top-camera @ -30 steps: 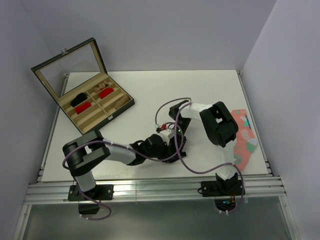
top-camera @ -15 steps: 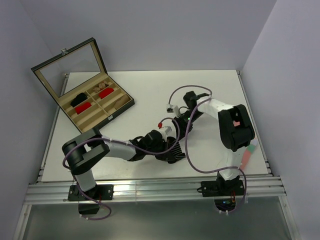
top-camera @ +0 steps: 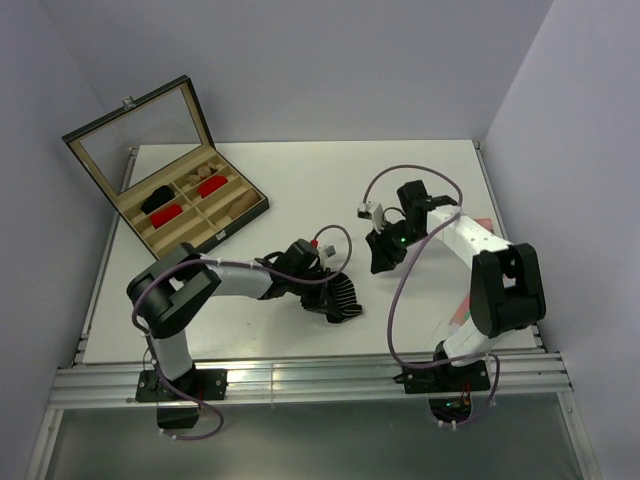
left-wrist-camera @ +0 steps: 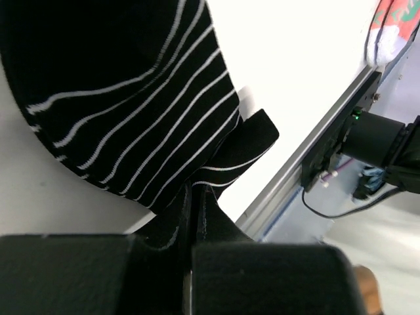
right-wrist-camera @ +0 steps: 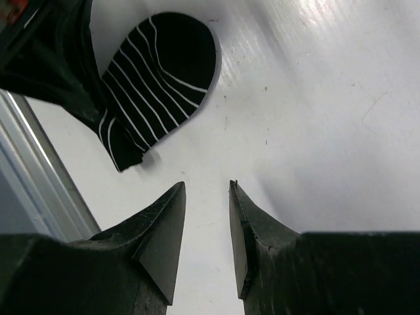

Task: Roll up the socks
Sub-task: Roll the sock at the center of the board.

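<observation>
Right jaws withdrawn, apart; left jaws seemingly clamped on black white-striped sock (left-wrist-camera: 118,85).

Left hand (left-wrist-camera: 195,197) clamped tight, right hand (right-wrist-camera: 207,189) spread apart.

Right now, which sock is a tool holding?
The black white-striped sock, pinched by the left tool; the coral-pink patterned sock lies untouched.

- From 11 to 1 o'clock the worktop (top-camera: 300,170) lies open, free for passing.
- At 10 o'clock the box (top-camera: 228,230) and its raised lid (top-camera: 125,108) block the corner.
- From 7 to 5 o'clock the left arm (top-camera: 240,282) lies low across, with the striped sock (top-camera: 338,298) at its end.
- Between this sock and the right gripper (right-wrist-camera: 207,184) at 3 o'clock there is only a narrow bare gap.
</observation>
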`<state>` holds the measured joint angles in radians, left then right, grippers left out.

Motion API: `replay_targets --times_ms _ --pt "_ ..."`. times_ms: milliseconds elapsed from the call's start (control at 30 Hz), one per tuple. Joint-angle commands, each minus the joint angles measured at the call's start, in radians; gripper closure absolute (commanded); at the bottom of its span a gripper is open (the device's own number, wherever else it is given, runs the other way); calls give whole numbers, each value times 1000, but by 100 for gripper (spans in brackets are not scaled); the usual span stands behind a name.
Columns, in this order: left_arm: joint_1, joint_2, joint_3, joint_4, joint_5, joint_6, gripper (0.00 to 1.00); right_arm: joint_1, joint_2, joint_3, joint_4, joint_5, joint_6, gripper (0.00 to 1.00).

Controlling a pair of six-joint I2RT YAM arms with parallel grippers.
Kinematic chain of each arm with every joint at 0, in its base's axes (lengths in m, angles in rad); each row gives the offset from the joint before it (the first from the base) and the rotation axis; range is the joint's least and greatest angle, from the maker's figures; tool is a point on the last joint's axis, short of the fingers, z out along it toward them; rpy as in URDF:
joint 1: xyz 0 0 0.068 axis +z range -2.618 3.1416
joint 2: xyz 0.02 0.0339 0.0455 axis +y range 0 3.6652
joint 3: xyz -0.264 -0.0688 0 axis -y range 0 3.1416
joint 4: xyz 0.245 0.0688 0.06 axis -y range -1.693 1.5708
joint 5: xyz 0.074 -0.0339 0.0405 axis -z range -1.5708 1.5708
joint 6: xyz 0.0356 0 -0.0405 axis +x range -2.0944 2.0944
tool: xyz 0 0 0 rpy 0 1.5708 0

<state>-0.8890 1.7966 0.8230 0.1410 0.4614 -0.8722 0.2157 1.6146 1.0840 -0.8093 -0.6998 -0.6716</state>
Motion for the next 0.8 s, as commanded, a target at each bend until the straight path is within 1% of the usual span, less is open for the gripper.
replay_targets --times_ms 0,100,200,233,300,333,400,467,600,767 --pt "42 69 13 -257 35 68 100 10 -94 -53 74 46 -89 60" --pt "64 93 62 -316 74 87 100 39 -166 -127 119 80 -128 60" --pt "78 125 114 -360 127 95 100 112 -289 -228 194 147 -160 60" --pt "79 136 123 -371 138 95 100 166 -318 -286 244 186 -166 60" --pt "79 162 160 -398 149 96 100 229 -401 -343 297 229 -174 59" --pt "79 171 168 -421 157 96 100 285 -424 -384 333 244 -178 58" --pt "82 190 189 -442 164 90 100 327 -468 -404 345 243 -195 57" --pt "87 201 197 -448 189 67 100 368 -484 -407 332 227 -210 57" --pt "93 221 232 -483 192 62 100 430 -492 -417 321 213 -218 57" --pt "104 230 242 -486 201 49 100 568 -481 -473 380 296 -206 59"
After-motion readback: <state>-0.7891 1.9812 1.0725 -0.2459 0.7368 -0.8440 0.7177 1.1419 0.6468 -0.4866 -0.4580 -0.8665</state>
